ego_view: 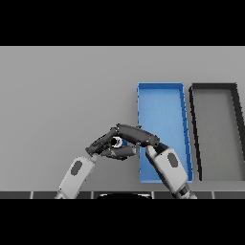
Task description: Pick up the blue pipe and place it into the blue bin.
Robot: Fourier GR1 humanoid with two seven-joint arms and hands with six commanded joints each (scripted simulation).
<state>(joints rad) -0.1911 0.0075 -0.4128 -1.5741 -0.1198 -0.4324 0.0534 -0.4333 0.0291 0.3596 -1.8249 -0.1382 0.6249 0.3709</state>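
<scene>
- Nearest you, both white and grey forearms come up from the lower edge and meet just left of the blue bin's near end.
- Your left hand [100,143] sits low on the grey table [57,95] with its dark fingers reaching toward the right hand; you cannot tell whether they are curled or straight, since the two hands overlap.
- Your right hand [136,135] lies across the top, fingers stretched leftward and bent down over a small blue and white piece, with the thumb beneath it, so it seems closed round that piece.
- That piece is the short blue pipe [118,141], mostly hidden; only a pale round end and a sliver of blue show between the hands, just beside the bin's left wall.
- Judge the pipe as stiff, light and smooth, so it may roll or slip; hold it across the middle of its length, not by an end.
- Beyond the hands, the shallow blue rectangular bin [162,87] stretches away from you.
- Right of it, close alongside, lies a black-rimmed grey tray [214,86].
</scene>
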